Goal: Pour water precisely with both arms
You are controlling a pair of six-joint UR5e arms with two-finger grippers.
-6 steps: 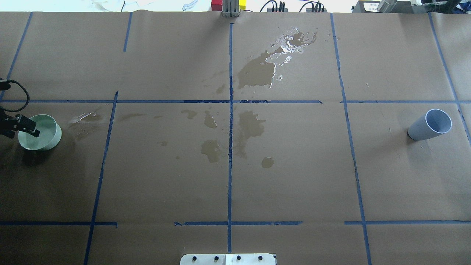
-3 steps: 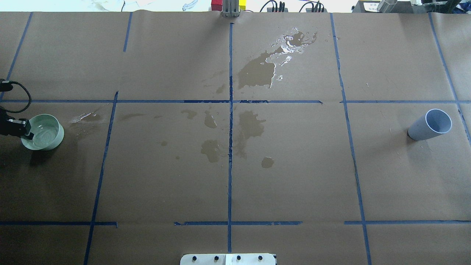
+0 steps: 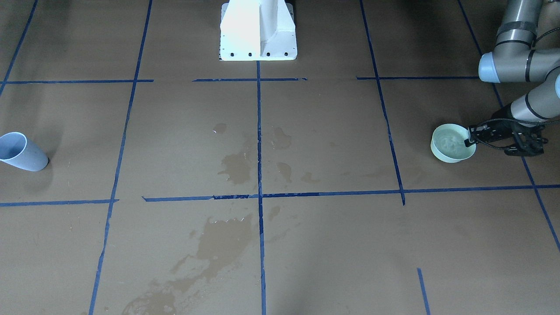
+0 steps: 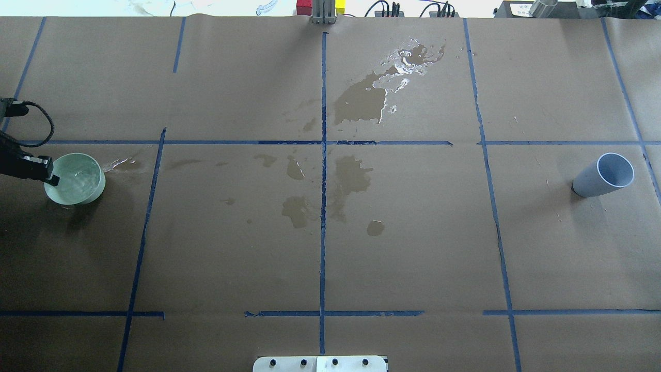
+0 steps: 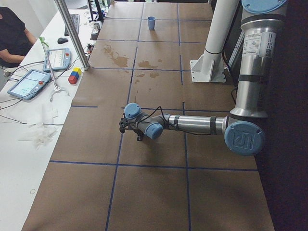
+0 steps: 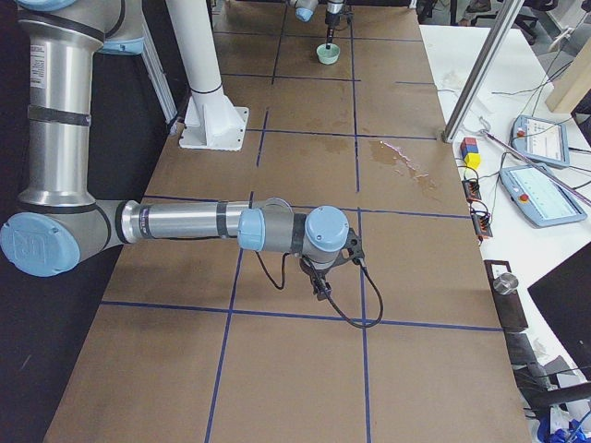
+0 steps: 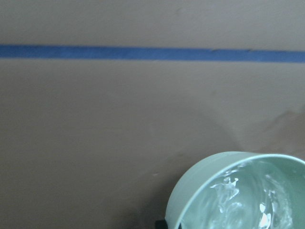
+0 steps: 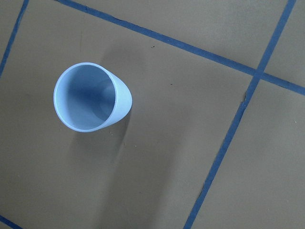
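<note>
Closure of the left gripper (image 4: pixel 50 179) across the rim of the mint bowl (image 3: pixel 448 157) is shown in the overhead and front views, a black fingertip overlapping the inside of the wall. The bowl is held roughly level at the far left end of the tabletop (image 4: pixel 232 248), just beside a line of blue tape (image 4: pixel 324 232); whether it rests on the paper or is raised cannot be told. Water (image 7: pixel 238 200) is seen inside the bowl, rippled and glinting, pale green against the plastic. The left arm (image 5: pixel 192 125) is stretched out low over the tabletop behind the bowl. The right gripper (image 6: pixel 319 280) is seen only from the side, under the wrist of the right arm (image 6: pixel 185 221), and its opening cannot be told. An upright blue cup (image 8: pixel 123 101) is viewed from above by the right wrist camera, at the far right end, well apart from the bowl. Dark wet stains (image 4: pixel 361 101) are spread around the middle between them.
</note>
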